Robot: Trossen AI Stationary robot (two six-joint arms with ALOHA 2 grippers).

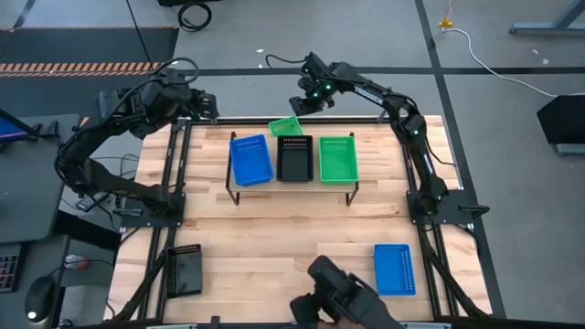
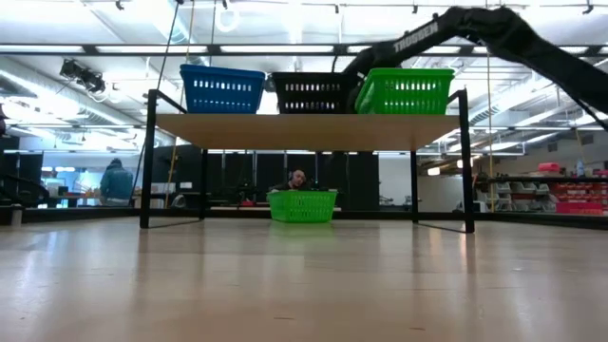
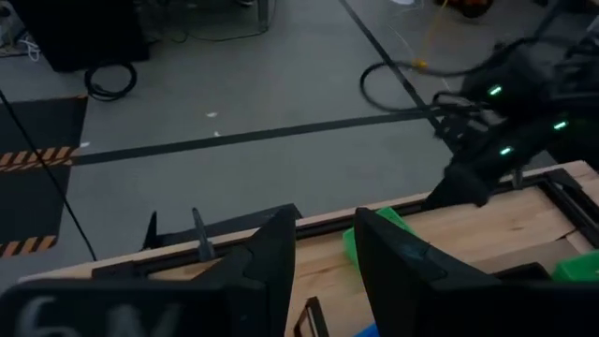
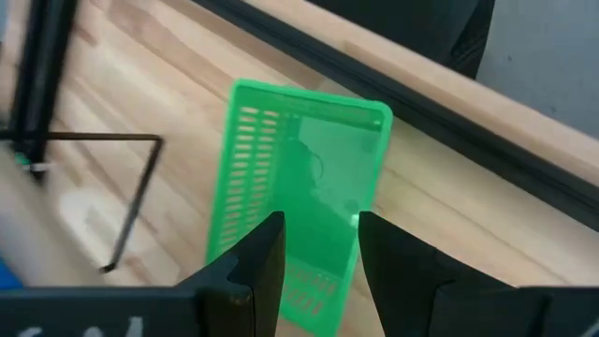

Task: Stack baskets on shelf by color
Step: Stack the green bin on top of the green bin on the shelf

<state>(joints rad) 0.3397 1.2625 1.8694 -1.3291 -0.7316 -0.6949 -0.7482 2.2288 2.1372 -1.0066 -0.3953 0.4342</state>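
We see the right claw [image 4: 316, 245] spread above the loose green basket [image 1: 284, 126], which lies on the worktop [image 1: 274, 238] behind the shelf [image 1: 291, 187], long axis skewed to it. On the shelf: one blue [image 1: 250, 159], one black [image 1: 294, 157], one green. The left claw [image 3: 323, 253] waits, spread.

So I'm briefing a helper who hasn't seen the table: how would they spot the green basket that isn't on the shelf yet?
Find the shelf in the middle of the table, holding a blue, a black and a green basket. Just behind it, by the table's far edge under the right end effector, lies a loose green basket. It is the only green one on the tabletop, and it sits askew.
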